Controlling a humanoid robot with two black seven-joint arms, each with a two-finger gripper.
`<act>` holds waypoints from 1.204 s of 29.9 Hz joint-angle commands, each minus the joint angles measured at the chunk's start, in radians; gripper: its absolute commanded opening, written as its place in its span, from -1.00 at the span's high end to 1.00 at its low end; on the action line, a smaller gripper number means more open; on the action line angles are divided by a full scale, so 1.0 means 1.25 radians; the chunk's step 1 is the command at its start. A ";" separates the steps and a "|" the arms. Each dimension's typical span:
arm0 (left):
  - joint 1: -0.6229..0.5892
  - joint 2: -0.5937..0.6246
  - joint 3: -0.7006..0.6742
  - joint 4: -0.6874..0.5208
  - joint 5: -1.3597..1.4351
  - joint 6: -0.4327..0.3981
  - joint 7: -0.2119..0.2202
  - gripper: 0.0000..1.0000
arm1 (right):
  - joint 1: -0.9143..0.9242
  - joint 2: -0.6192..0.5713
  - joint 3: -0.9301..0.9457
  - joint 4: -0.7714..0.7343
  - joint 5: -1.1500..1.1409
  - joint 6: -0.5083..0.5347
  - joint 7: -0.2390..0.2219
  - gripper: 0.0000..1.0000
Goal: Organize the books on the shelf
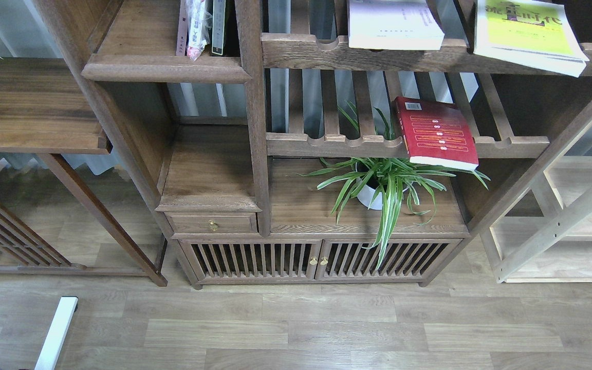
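A narrow dark-brown plank shelf [162,67] with a thick front lip sits at the upper left; several thin books [201,25] stand upright at its right end. A red book with yellow text lines [436,132] lies flat on the lower slatted rack, overhanging its front rail. A pale white-lavender book [393,24] and a yellow-green-covered book [530,31] lie flat on the upper slatted rack. Neither of my grippers nor any arm is in view.
A potted spider plant [386,182] stands on the cabinet top below the red book. A small drawer [213,224] and slatted cabinet doors [319,259] are beneath. A pale light-wood unit [568,226] stands at right, a dark side table [29,108] at left.
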 commanded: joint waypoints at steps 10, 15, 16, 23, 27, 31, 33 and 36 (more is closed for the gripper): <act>-0.031 0.000 -0.009 0.001 -0.003 -0.002 -0.002 -0.98 | 0.006 0.000 0.006 -0.120 0.000 0.000 0.000 -1.00; -0.025 0.000 -0.005 -0.002 -0.003 -0.007 -0.002 -0.98 | 0.009 0.000 0.007 -0.120 0.000 0.000 0.000 -1.00; -0.025 0.000 -0.007 -0.003 -0.003 -0.011 -0.005 -0.98 | 0.009 0.000 0.007 -0.120 0.000 0.000 0.000 -1.00; -0.032 0.000 -0.006 0.000 -0.002 -0.005 -0.007 -0.98 | 0.021 0.000 0.007 -0.124 0.000 -0.005 0.001 -1.00; -0.059 0.000 -0.009 0.011 0.001 0.001 -0.005 -0.98 | 0.046 0.000 0.006 -0.125 0.000 -0.006 0.001 -1.00; -0.087 0.000 -0.011 0.017 0.001 0.017 -0.006 -0.98 | 0.060 0.000 0.005 -0.126 -0.001 -0.017 0.002 -1.00; -0.098 0.000 -0.013 0.017 -0.002 0.031 -0.004 -0.98 | 0.063 -0.009 0.003 -0.128 -0.001 -0.032 0.002 -1.00; -0.118 0.001 -0.028 0.017 -0.003 0.039 -0.005 -0.98 | 0.081 -0.038 0.002 -0.128 -0.001 -0.061 0.002 -1.00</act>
